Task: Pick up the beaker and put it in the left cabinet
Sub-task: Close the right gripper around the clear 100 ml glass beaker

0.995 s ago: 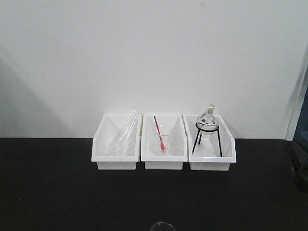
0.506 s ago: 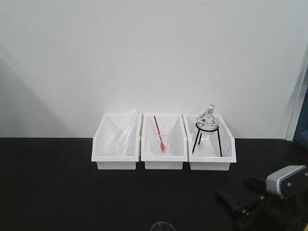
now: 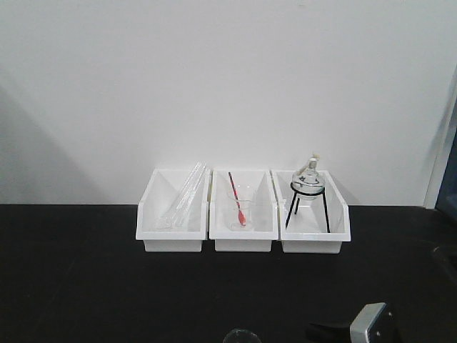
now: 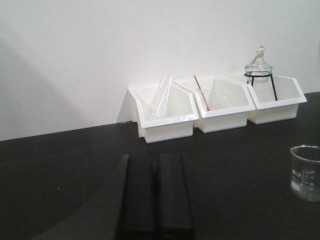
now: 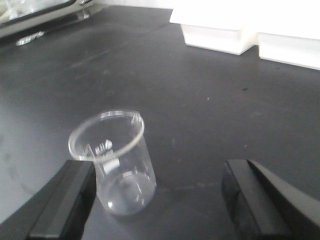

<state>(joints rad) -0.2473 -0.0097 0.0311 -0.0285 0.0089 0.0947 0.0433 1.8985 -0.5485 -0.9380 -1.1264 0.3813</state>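
Right fingers (image 5: 65, 200) gape short of the upright clear beaker (image 5: 112, 160), white-marked, spouted; left fingers (image 4: 172, 195) pressed together.

Bright, even light; blurry right-wrist view.

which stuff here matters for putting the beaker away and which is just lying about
Job: beaker, right gripper (open); left white bin, the cabinet.
Lying about: other two white bins, glass tubes, beaker with red rod, flask on tripod.
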